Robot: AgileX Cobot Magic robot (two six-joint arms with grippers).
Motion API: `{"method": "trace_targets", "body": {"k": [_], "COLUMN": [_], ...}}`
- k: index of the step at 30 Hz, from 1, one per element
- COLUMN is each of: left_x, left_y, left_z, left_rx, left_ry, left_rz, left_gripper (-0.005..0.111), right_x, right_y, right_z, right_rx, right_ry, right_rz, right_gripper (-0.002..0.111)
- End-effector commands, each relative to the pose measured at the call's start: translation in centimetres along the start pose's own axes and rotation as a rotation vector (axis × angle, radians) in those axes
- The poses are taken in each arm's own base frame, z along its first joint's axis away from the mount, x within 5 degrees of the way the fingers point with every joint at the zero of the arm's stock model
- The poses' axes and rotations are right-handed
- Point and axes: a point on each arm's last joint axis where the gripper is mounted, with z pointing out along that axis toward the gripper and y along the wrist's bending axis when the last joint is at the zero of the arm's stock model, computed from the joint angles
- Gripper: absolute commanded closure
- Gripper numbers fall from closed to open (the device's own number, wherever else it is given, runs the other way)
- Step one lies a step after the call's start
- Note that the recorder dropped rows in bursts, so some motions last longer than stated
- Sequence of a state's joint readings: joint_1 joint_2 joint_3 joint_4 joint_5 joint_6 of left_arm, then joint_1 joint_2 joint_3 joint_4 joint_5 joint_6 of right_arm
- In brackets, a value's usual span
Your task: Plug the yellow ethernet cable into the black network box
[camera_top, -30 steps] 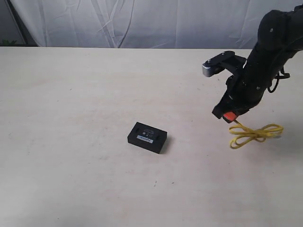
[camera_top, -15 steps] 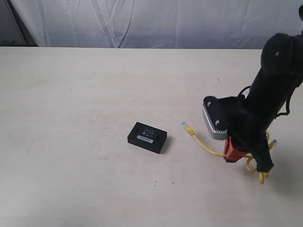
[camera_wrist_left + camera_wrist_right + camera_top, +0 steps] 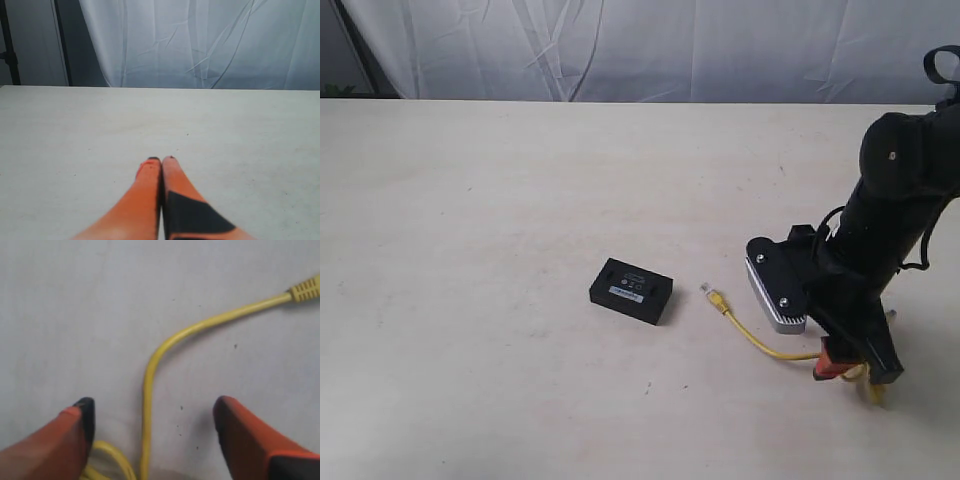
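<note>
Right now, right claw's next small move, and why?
Probably close the right claw on the yellow ethernet cable, lowering first if needed: its fingers are spread with the cord running between them, and the plug lies free, short of the black network box.

No text, brand, number or sign is legible in any view.

The only printed item is on the black network box. A white label strip runs along its top face, with small pale markings just beside it. In the exterior view, the characters on both are too small to resolve.

The box lies well apart from the right gripper, beyond the free plug end of the yellow ethernet cable.

Neither wrist view shows the box, and neither contains readable characters.
</note>
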State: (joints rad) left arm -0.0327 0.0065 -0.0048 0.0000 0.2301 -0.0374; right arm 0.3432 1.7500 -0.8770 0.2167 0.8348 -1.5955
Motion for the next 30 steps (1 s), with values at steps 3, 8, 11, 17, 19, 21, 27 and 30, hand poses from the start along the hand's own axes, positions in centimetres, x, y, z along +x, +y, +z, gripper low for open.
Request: {"method": "trace_targets", "body": {"k": [3, 8, 11, 17, 19, 21, 27, 30], "left_x": [0.1, 0.1, 0.1, 0.1, 0.1, 0.1, 0.1, 0.1], "left_y": [0.0, 0.0, 0.0, 0.0, 0.0, 0.0, 0.0, 0.0], "left_z": [0.0, 0.0, 0.0, 0.0, 0.0, 0.0, 0.0, 0.0], "left_rx": [-0.004, -0.004, -0.004, -0.004, -0.004, -0.004, -0.004, -0.004], "left_ry": [-0.008, -0.008, -0.008, -0.008, -0.008, -0.008, -0.008, -0.008], "left_rz": [0.0, 0.0, 0.0, 0.0, 0.0, 0.0, 0.0, 0.0], "left_gripper": [0.107, 0.107, 0.107, 0.107, 0.107, 0.107, 0.107, 0.107], "right_x": [-0.3, -1.9, -2.8, -4.5, -4.8, -4.7, -5.8, -5.7], "right_y": [-0.5, -1.0, -1.6, -1.4, -1.6, -2.0, -3.9, -4.7], "right_z": [-1.9, -5.2, -6.2, -5.9, -5.3, -4.6, -3.4, -2.1], "right_rx": [0.117, 0.246, 0.291, 0.212, 0.201, 0.191, 0.194, 0.157], "right_ry": [-0.015, -0.195, -0.368, -0.451, -0.418, -0.337, -0.189, -0.127], "right_rz": [0.161, 0.444, 0.673, 0.815, 0.851, 0.848, 0.859, 0.839], "right_gripper": [0.035, 0.056, 0.072, 0.061, 0.054, 0.054, 0.054, 0.054]}}
